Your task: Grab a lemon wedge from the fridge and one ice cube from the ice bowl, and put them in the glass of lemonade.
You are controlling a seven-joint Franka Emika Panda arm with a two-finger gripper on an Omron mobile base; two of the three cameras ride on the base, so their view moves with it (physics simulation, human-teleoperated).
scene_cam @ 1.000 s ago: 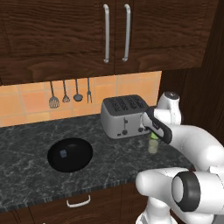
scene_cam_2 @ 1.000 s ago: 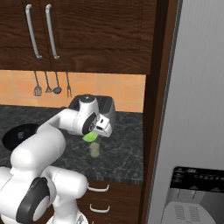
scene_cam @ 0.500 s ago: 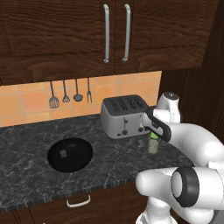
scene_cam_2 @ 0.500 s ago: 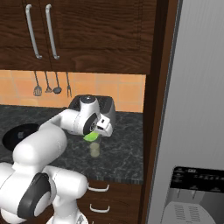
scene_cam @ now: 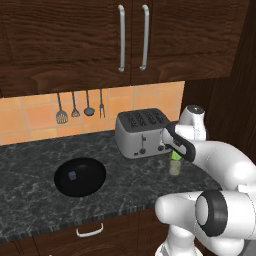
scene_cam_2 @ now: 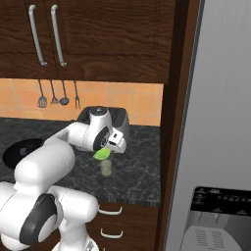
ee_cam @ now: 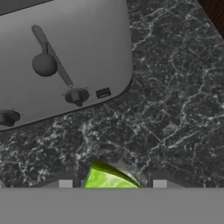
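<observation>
Silver toaster (scene_cam: 142, 132) stands on the dark marble bench (scene_cam: 30, 165), just behind the claw (scene_cam: 176, 156). Four utensils (scene_cam: 80, 106) hang on the orange tiled wall, beneath wooden cabinets (scene_cam: 75, 40).

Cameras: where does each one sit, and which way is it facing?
Left base view: behind the arm's left, facing the counter, toaster, black bowl; arm at lower right.
Right base view: behind its right, facing counter and fridge; arm at lower left.
Hand view: looking down past the lemon wedge at the counter.
All three share the toaster and the wedge.
</observation>
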